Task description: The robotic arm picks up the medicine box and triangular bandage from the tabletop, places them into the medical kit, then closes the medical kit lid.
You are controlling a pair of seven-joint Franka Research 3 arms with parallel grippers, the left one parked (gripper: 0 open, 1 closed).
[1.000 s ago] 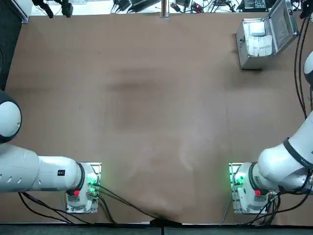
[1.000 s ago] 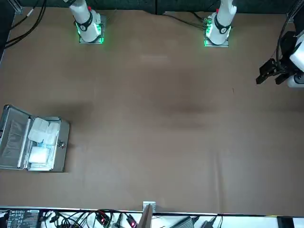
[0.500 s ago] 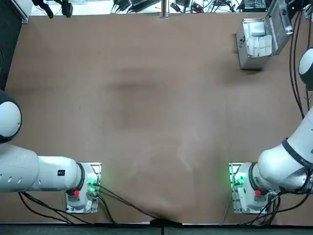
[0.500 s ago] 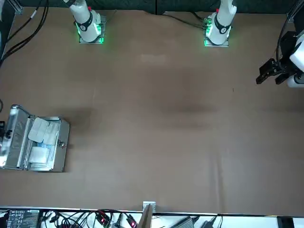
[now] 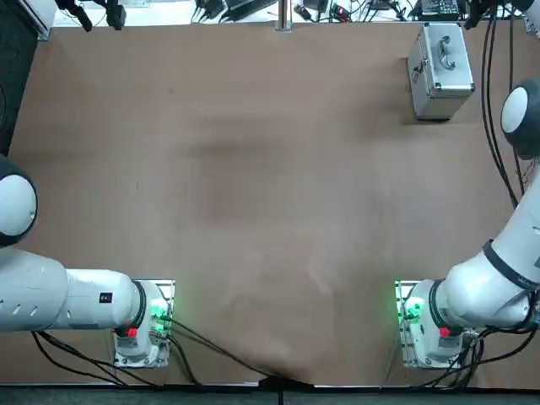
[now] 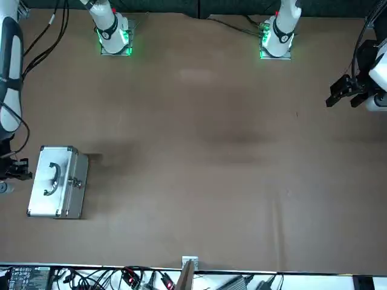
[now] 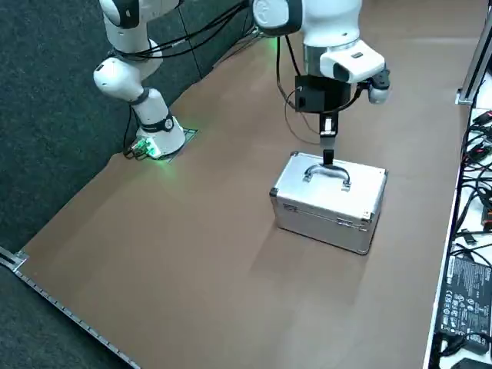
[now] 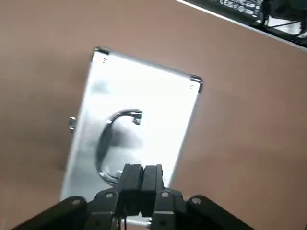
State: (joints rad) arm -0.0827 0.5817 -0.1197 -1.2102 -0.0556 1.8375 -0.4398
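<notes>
The brown worktop (image 5: pixel 253 211) serves as landmark. Just beyond its far edge in the top view lie tangled cables (image 6: pixel 109 279), a black power adapter (image 7: pixel 465 298) with white print, and an upright metal post (image 6: pixel 186 275). Dark green panelling (image 7: pixel 54 92) borders the worktop's robot side.

The brown tabletop (image 5: pixel 253 194) carried the closed silver medical kit (image 5: pixel 439 80), which stood directly on it near its far right corner in the top view. At the near edge in that view, the white base of the right arm (image 5: pixel 422 325) and the white base of the left arm (image 5: pixel 148 325) were mounted well apart, with dark cables (image 5: pixel 224 353) lying between them.
</notes>
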